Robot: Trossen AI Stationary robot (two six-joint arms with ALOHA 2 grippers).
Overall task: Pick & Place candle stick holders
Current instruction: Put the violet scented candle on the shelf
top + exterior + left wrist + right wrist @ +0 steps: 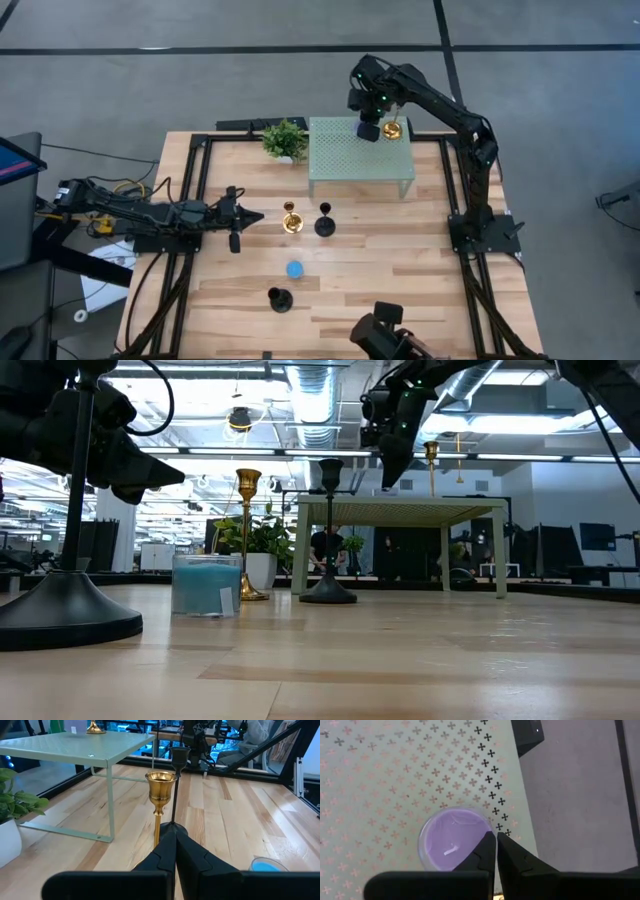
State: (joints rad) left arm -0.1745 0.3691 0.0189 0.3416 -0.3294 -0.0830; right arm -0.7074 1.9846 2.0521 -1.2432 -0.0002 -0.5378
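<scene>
Over the wooden table (400,265) the left claw (252,217) hovers at about nine o'clock, its fingers (172,852) pressed together and holding nothing, aimed at two holders in the middle of the table. Just ahead of it stands a gold candle holder (291,221), and touching distance to its three o'clock side a black candle holder (325,224); in the left wrist view the gold cup (160,785) lines up right in front of the black stem. Toward six o'clock from them sits a low blue candle holder (295,269), and beyond that, near the table's edge, a second black candle holder (279,299). A small green plant (285,140) stands at about eleven o'clock, beside a pale green perforated stand (350,160) at twelve. Over the middle of the stand's far edge hangs the right claw (368,130), fingers (490,855) shut together and empty, directly above a purple candle holder (451,842) resting on the stand. Just beside it, at the far right corner, stands another gold candle holder (394,128).
</scene>
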